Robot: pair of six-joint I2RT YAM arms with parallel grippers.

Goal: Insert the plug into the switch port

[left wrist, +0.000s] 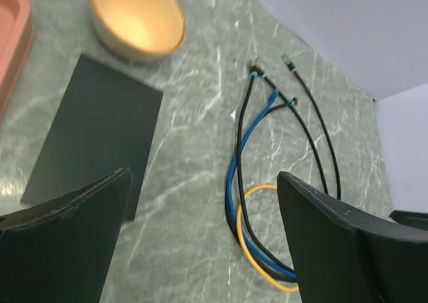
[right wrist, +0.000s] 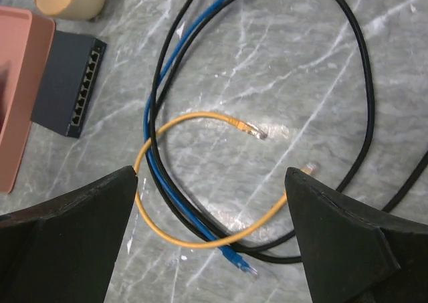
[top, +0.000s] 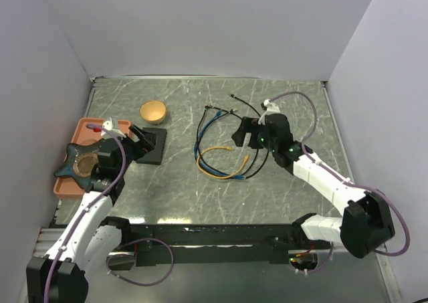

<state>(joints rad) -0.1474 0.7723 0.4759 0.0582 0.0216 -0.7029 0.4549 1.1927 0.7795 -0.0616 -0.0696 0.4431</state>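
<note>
The grey marbled counter (top: 281, 182) carries everything, and the switch (top: 152, 147) lies flat on its left side, just beside the orange tray (top: 85, 128). My left jaws hang wide open above it, holding nothing. It looks like a light, rigid box with a matte skin. On this smooth counter I judge it would slide when a plug is pushed in, so I would pinch it across its flat sides to brace it. To the right lies a loose tangle of black cable (right wrist: 364, 82), blue cable (right wrist: 157, 95) and yellow cable (right wrist: 164, 233), and my right jaws gape over it, empty too. The cords are limp and springy and would twist in a grip, so the hold belongs on the hard body of a plug. The nearest is the yellow cable's plug (right wrist: 249, 128), small, slick and with a fragile latch. The port row shows only in my right wrist view. From above, my left arm covers part of the switch and the tray. The black cable's ends run out of the right wrist view, and the plug's latch side is probably up, though it is too small to tell.
</note>
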